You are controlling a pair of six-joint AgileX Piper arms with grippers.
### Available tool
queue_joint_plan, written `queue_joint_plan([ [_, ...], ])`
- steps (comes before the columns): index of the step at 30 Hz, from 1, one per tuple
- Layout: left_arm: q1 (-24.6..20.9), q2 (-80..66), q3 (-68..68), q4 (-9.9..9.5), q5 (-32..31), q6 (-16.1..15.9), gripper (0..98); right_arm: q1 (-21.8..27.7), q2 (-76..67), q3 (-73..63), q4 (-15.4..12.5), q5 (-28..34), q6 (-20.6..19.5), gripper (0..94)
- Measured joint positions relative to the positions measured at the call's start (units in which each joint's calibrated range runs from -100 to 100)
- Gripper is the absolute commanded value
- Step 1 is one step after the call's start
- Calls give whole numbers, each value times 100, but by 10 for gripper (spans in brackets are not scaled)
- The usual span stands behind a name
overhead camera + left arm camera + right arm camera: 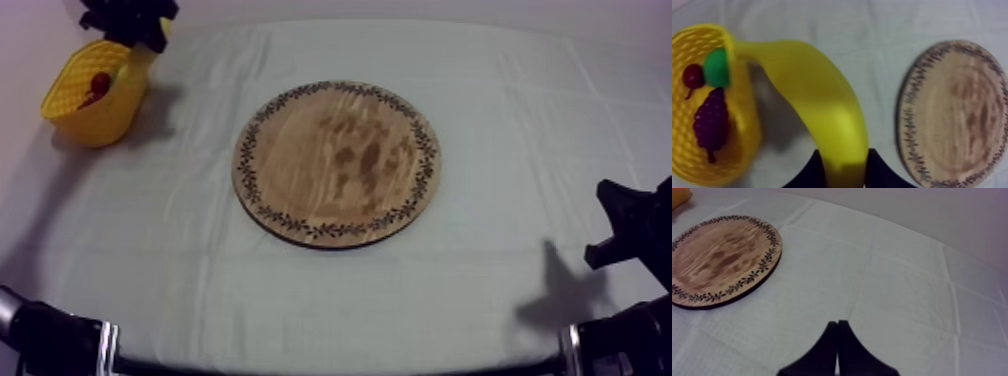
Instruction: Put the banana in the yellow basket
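My left gripper [128,18] is at the far left of the table, above the yellow basket [100,125], and is shut on the banana [141,58]. In the left wrist view the black fingers [879,167] clamp one end of the banana [817,100]. Its other end curves out to the rim of the basket [747,135]. The round wooden board [337,163] lies bare in the middle of the table. My right gripper [625,225] sits low at the right edge, and its fingers [831,348] lie together as a narrow wedge with nothing in them.
Inside the basket lie a small red fruit [693,76], a bunch of purple grapes [711,120] and a green pear [718,67]. The board [957,112] is beside the basket, with a strip of cloth between them.
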State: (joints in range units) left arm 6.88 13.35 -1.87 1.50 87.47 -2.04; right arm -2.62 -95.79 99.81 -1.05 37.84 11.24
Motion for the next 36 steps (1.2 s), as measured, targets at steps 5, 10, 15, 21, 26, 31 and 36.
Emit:
queue_joint_plan([
  [5, -605, 389, -545, -61, 195, -270, 82, 0, 0, 0, 0, -13, 0, 2],
  [10, -1109, 819, -1089, -150, 442, -440, 176, 0, 0, 0, 0, -3, 0, 2],
  [15, -1356, 1018, -1394, -226, 534, -484, 377, 0, 0, 0, 0, -3, 0, 2],
  [21, -1463, 876, -1342, -267, 560, -477, 761, 0, 0, 0, 0, -3, 0, 2],
  [26, -1461, 568, -1128, -281, 554, -411, 831, 0, 0, 0, 0, -3, 0, 2],
  [31, -1397, -86, -672, -268, 472, -306, 783, 0, 0, 0, 0, -3, 0, 2],
  [36, -1288, -1108, 142, -259, 137, -171, 645, 0, 0, 0, 0, -3, 0, 2],
])
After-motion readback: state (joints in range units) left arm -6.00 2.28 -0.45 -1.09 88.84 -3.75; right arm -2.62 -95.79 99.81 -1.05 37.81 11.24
